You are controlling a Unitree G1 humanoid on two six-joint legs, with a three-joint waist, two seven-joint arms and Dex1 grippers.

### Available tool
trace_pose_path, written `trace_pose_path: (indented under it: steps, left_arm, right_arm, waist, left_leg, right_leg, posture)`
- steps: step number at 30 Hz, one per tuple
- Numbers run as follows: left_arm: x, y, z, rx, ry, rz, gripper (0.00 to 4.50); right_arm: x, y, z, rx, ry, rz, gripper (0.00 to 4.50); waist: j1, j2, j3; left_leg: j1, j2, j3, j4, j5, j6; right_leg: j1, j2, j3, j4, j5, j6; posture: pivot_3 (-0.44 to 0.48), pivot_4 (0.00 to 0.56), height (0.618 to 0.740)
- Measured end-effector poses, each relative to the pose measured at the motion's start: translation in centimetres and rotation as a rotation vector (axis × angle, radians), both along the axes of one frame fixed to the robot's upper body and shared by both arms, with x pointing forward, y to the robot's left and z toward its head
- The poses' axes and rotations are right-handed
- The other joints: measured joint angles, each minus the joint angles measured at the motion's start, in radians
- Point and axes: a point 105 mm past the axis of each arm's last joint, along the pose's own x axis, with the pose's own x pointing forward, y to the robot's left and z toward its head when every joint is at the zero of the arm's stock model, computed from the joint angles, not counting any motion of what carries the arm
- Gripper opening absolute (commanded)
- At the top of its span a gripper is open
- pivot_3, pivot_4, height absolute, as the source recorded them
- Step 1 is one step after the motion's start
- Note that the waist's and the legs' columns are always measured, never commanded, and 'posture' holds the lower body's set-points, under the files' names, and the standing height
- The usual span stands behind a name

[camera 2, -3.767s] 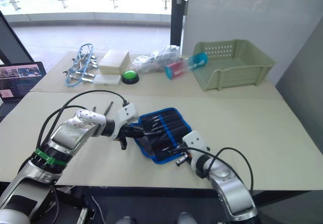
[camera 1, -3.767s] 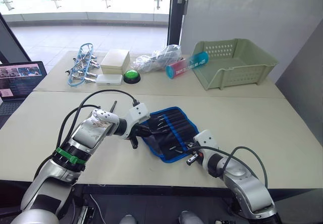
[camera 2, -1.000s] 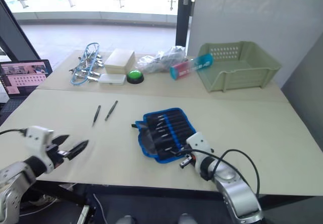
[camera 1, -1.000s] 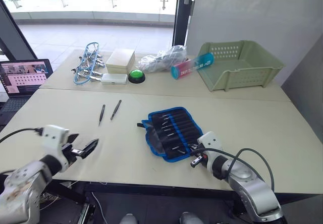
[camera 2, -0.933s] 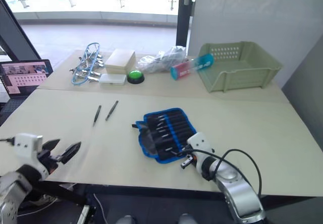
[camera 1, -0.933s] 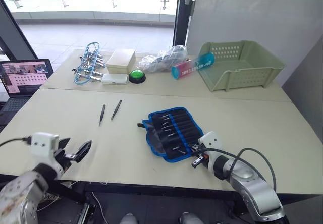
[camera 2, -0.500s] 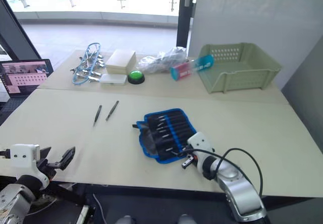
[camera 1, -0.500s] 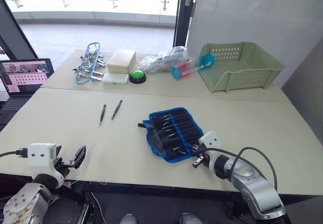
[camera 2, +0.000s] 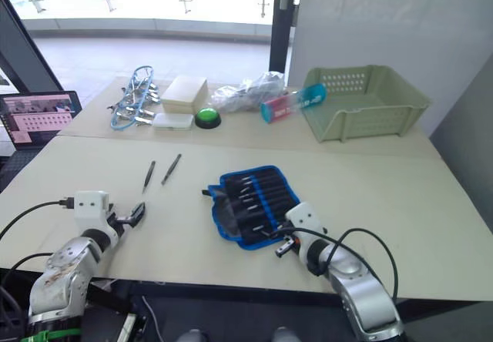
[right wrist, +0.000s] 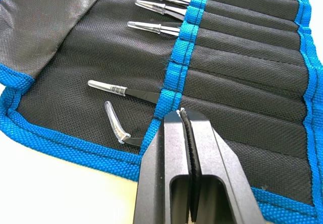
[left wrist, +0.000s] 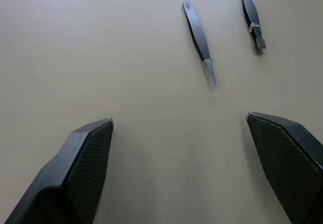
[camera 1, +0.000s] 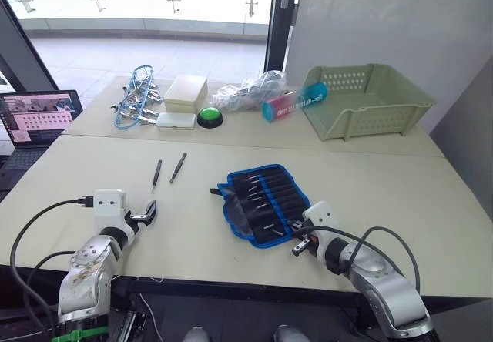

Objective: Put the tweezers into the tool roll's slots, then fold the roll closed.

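The left gripper [camera 1: 146,212], jaws spread and empty, is swung back up toward two loose tweezers [camera 1: 167,172] left of centre, while the right gripper [right wrist: 184,128] is kept clenched, empty, at the roll [camera 1: 263,197] edge, frame centre.

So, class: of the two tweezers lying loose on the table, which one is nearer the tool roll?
The blunt-tipped one, on the roll's side; the pointed one lies beyond it.

Bright daylight from the far windows, soft shadows, sharp focus
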Motion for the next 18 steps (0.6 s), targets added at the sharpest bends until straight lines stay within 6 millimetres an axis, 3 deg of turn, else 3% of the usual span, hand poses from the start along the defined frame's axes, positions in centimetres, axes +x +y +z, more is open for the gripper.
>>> trace_pose_path:
  steps: [7, 10, 18]
  left_arm:
    - [4.4, -0.9, -0.5, 0.005, 0.013, -0.012, 4.46]
    - [5.4, -1.2, -0.8, -0.001, 0.029, -0.017, 4.46]
    - [6.3, -3.2, -1.3, -0.022, 0.040, -0.080, 1.93]
  right_arm:
    - [0.1, -0.3, 0.0, -0.009, 0.006, -0.025, 0.00]
    - [0.0, -0.3, 0.0, -0.011, 0.010, -0.027, 0.00]
    - [-0.1, -0.4, -0.1, -0.013, 0.014, -0.032, 0.00]
  waist:
    - [0.007, 0.008, -0.004]
    - [0.007, 0.013, -0.007]
    - [0.010, 0.021, -0.012]
  left_leg:
    - [0.007, -0.001, 0.000, 0.000, 0.000, 0.000]
    - [0.007, -0.001, 0.000, 0.000, 0.000, 0.000]
    - [0.007, -0.002, 0.000, 0.000, 0.000, 0.000]
  right_leg:
    - [0.008, 0.000, -0.001, -0.001, -0.004, 0.007]
    - [0.009, -0.001, 0.000, -0.002, -0.004, 0.008]
    - [0.010, -0.001, 0.000, -0.003, -0.005, 0.009]
  posture:
    - [0.000, 0.150, 0.740]
    - [0.000, 0.150, 0.740]
    - [0.000, 0.150, 0.740]
